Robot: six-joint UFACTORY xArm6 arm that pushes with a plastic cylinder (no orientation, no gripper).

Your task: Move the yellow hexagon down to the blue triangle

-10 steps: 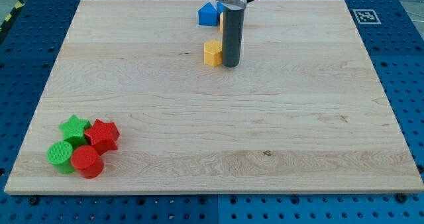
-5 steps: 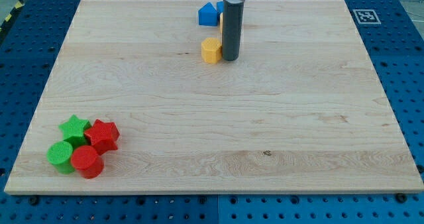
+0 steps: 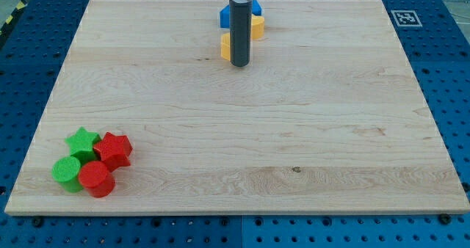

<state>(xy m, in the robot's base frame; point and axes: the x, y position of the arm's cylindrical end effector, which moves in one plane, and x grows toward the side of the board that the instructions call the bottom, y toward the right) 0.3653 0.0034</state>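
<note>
Nothing's gripped here, it's just a rod. My tip (image 3: 240, 63) is planted right in front of the yellow hexagon (image 3: 225, 47), so it's mostly hidden just behind-left. The blue triangle (image 3: 225, 15) sits farther back, beside another yellow block (image 3: 257, 26), presumably the push target.

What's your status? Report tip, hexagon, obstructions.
My tip down, touching yellow hexagon on its right. Blue triangle just above it. Second yellow block right of rod. Nothing between.
</note>
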